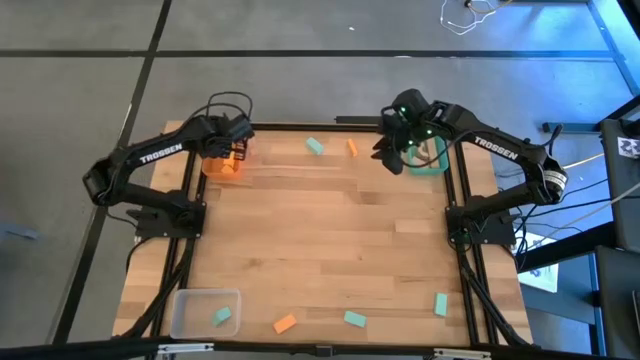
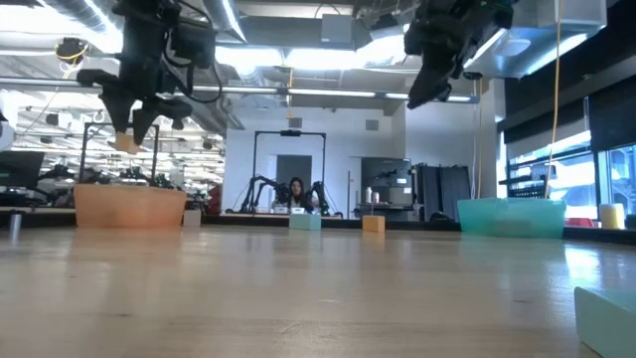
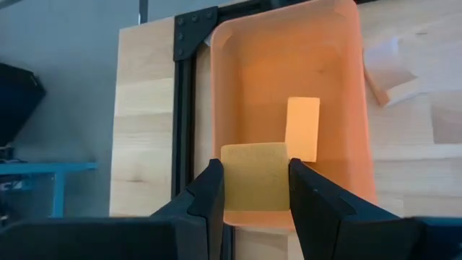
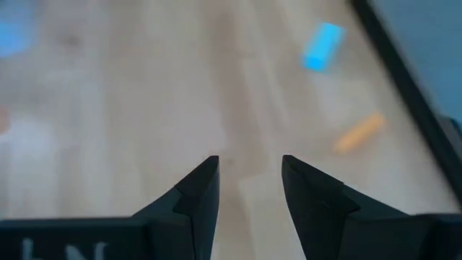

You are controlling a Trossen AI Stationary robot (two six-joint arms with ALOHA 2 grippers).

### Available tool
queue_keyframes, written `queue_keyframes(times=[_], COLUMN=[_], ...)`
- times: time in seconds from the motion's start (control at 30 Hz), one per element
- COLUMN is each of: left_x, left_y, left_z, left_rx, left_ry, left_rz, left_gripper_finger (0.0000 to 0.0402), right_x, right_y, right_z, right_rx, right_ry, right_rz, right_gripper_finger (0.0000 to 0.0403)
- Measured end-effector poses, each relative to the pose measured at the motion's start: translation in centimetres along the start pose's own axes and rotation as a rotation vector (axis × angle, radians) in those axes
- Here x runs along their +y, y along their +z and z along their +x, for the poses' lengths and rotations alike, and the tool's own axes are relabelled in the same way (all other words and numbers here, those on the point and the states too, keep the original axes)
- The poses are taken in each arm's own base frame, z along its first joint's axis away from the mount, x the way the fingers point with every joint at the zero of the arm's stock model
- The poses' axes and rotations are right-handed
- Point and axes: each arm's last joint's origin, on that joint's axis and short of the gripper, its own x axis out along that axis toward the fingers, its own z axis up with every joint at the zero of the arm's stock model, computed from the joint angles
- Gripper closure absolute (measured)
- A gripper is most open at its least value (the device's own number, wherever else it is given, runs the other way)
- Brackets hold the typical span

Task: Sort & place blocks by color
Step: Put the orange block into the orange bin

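Near edge of the table [image 1: 330, 230]: a clear bin [image 1: 205, 312] sits at the left corner with one teal block [image 1: 223, 316] inside. Beside it, loose on the wood, lie an orange block [image 1: 285, 323], a teal block [image 1: 355, 319] and, toward the right edge, another teal block [image 1: 440, 304]. The middle of the table carries nothing between these and the far row.

Far edge: a teal block [image 1: 315, 146] and an orange block [image 1: 351, 147] lie close together between the two arms.

Left gripper [image 3: 253, 189] — raised above the orange bin [image 3: 339, 87] at the far left corner, fingers clamped on a pale orange block [image 3: 254, 173]. One orange block [image 3: 302, 128] already lies on the bin floor below it.

Right gripper [image 4: 249, 180] — raised above the table just beside the teal bin [image 1: 428, 160] at the far right corner, fingers apart with nothing between them. Its arm covers part of that bin from above, so the contents cannot be told.
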Motion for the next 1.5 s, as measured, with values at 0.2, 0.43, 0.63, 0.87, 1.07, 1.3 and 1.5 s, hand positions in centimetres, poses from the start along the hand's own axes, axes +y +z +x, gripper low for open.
queue_keyframes(times=[0.2,0.43,0.63,0.87,1.07,1.3,1.5], left_x=[-0.2,-0.5,-0.6,-0.7,-0.7,-0.2,0.0], left_y=[-1.6,-3.2,-4.1,-4.1,-3.8,-3.0,-2.3], left_z=[1.9,4.0,5.0,5.1,5.3,5.9,6.5], left_rx=[0.042,0.061,0.067,0.056,0.043,0.044,0.088], left_ry=[0.022,0.024,0.028,0.026,0.015,0.024,-0.044], left_rz=[-0.022,-0.034,-0.031,-0.035,0.002,-0.023,-0.097], left_gripper_finger=[0.0287,0.0268,0.0259,0.0267,0.0267,0.0255,0.0254], right_x=[0.3,0.3,0.3,0.3,0.3,0.3,0.3], right_y=[0.1,0.1,0.1,0.1,0.1,0.1,0.1], right_z=[0.0,0.0,0.0,0.0,0.0,0.0,0.0], right_rx=[-0.024,-0.024,-0.024,-0.024,-0.024,-0.025,-0.025], right_ry=[0.100,0.100,0.100,0.100,0.100,0.100,0.100], right_rz=[-0.012,-0.012,-0.012,-0.012,-0.012,-0.012,-0.012], right_gripper_finger=[0.0251,0.0251,0.0251,0.0251,0.0251,0.0251,0.0251])
